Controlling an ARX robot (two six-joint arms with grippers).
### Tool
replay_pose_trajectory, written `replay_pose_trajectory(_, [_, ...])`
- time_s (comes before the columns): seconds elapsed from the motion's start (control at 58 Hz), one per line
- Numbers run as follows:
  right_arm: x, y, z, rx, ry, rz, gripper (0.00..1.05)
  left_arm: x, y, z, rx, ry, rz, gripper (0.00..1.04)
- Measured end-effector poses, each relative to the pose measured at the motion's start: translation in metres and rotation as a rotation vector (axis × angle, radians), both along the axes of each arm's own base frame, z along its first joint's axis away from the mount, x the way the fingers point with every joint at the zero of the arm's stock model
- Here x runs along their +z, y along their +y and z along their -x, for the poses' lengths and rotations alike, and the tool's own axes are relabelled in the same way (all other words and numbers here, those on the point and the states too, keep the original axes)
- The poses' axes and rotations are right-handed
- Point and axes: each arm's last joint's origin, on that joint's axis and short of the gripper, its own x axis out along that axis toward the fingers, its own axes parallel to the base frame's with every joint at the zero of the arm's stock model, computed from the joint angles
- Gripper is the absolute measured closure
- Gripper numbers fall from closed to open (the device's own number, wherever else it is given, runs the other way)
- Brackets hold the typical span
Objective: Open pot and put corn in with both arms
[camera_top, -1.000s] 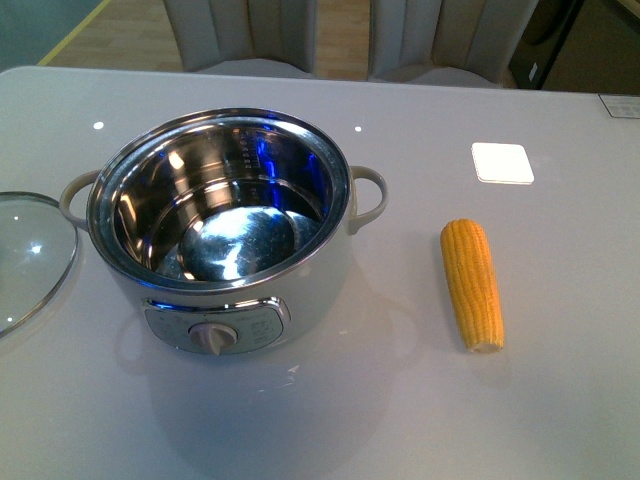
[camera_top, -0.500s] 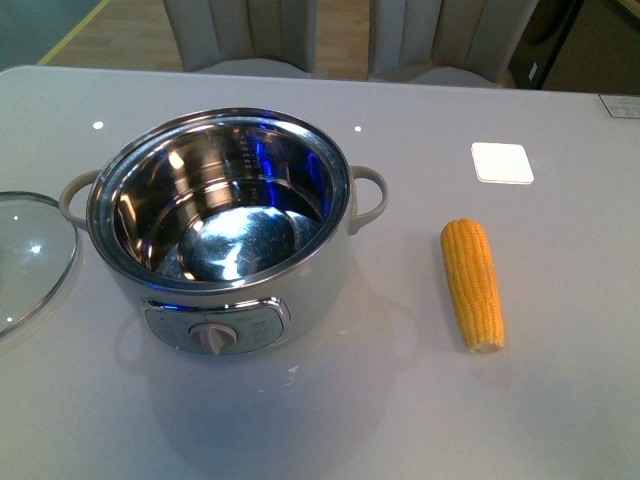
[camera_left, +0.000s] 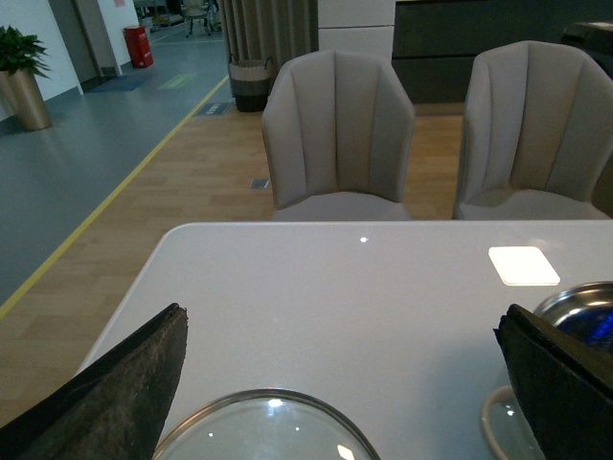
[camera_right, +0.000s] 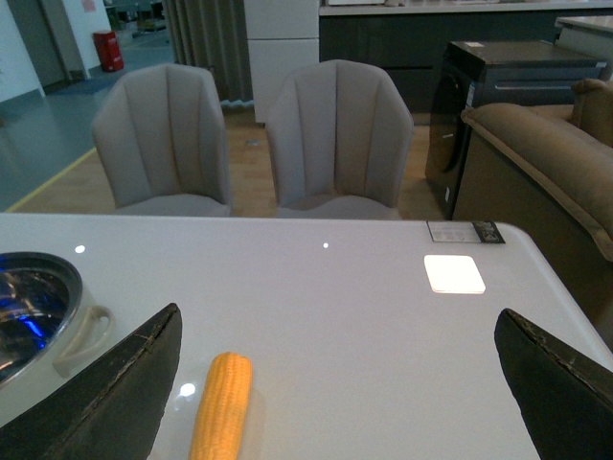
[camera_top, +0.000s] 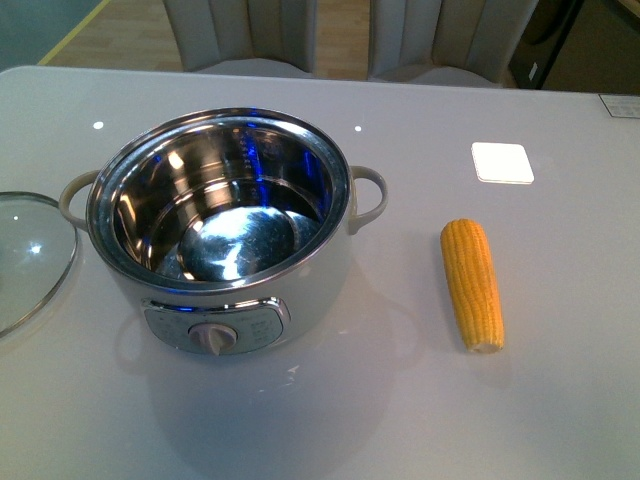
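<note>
The white pot (camera_top: 250, 300) stands open on the grey table, its steel bowl empty, dial facing me. Its rim and one handle show in the left wrist view (camera_left: 579, 307) and in the right wrist view (camera_right: 38, 302). The yellow corn (camera_top: 472, 283) lies on the table right of the pot, also in the right wrist view (camera_right: 222, 404). The glass lid (camera_top: 30, 255) lies flat left of the pot, also under the left wrist (camera_left: 268, 431). Neither arm shows in the front view. My left gripper (camera_left: 350, 393) is open above the lid. My right gripper (camera_right: 335, 393) is open above the table, the corn near its one finger.
A white square lamp reflection shows on the table behind the corn. Two grey chairs (camera_top: 240, 35) stand at the table's far edge. A brown sofa (camera_right: 546, 163) is off to the right beyond the table.
</note>
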Motion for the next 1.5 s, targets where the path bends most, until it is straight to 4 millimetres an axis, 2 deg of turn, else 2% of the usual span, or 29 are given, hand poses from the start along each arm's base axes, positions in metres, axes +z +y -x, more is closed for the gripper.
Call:
replay_pose_trajectory(0.19, [0.000, 0.000, 0.000, 0.000, 0.000, 0.000, 0.09, 0.003, -0.016, 0.028, 0.003, -0.010, 0.020, 0.07])
replay_pose_trajectory(0.379, [0.000, 0.000, 0.000, 0.000, 0.000, 0.000, 0.09, -0.001, -0.024, 0.044, 0.011, -0.004, 0.033, 0.07])
replay_pose_trajectory(1.017, [0.000, 0.000, 0.000, 0.000, 0.000, 0.000, 0.09, -0.001, -0.024, 0.045, 0.024, -0.005, 0.036, 0.08])
replay_pose_trajectory(1.121, [0.000, 0.000, 0.000, 0.000, 0.000, 0.000, 0.09, 0.000, -0.033, 0.050, 0.088, 0.000, 0.066, 0.25])
replay_pose_trajectory(1.276, [0.000, 0.000, 0.000, 0.000, 0.000, 0.000, 0.09, 0.002, -0.055, 0.062, 0.082, 0.007, 0.078, 0.51])
replay_pose_trajectory(1.414, [0.000, 0.000, 0.000, 0.000, 0.000, 0.000, 0.09, 0.015, -0.073, 0.074, 0.077, -0.003, 0.073, 0.84])
replay_pose_trajectory(1.5, [0.000, 0.000, 0.000, 0.000, 0.000, 0.000, 0.09, 0.017, -0.080, 0.080, 0.081, -0.008, 0.073, 1.01])
